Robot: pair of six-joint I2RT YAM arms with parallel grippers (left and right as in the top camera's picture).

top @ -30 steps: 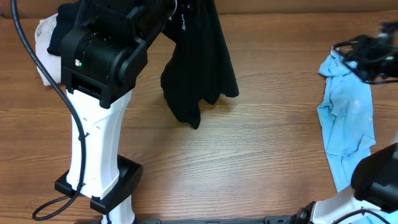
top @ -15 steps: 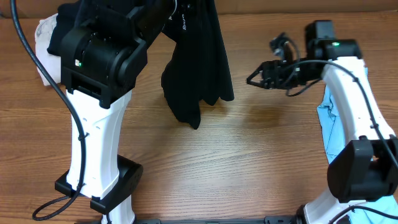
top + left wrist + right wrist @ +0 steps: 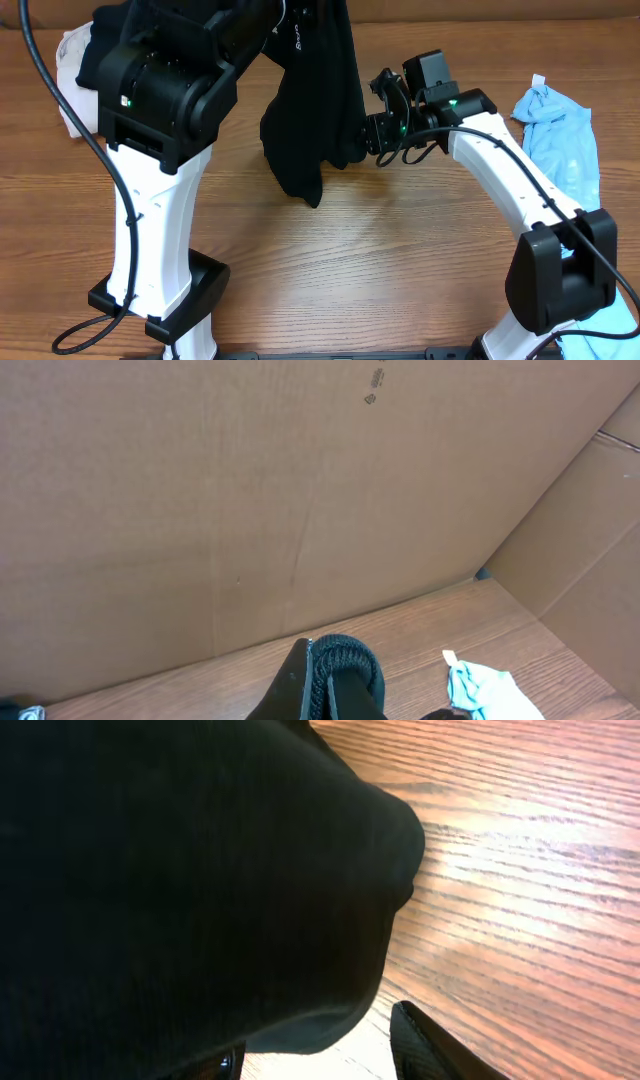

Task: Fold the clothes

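Observation:
A large black shirt [image 3: 315, 110] hangs from above, its lower end near the table. My left gripper [image 3: 328, 685] is shut on a bunched black fold [image 3: 345, 658] of it and holds it up. In the overhead view that gripper is out of frame. My right gripper [image 3: 362, 135] is open at the shirt's right edge. In the right wrist view the black cloth [image 3: 180, 880] fills the left and middle of the frame. A light blue garment [image 3: 565, 140] lies at the right and shows in the left wrist view [image 3: 480, 685].
A heap of cream and black clothes [image 3: 75, 60] lies at the far left behind the left arm. A cardboard wall [image 3: 250, 490] stands along the table's back edge. The right arm [image 3: 510, 190] arches over the table's right half.
My right arm has swung left from the blue garment to the hanging black shirt's right edge. The blue garment's upper part now lies uncovered. The left arm holds still.

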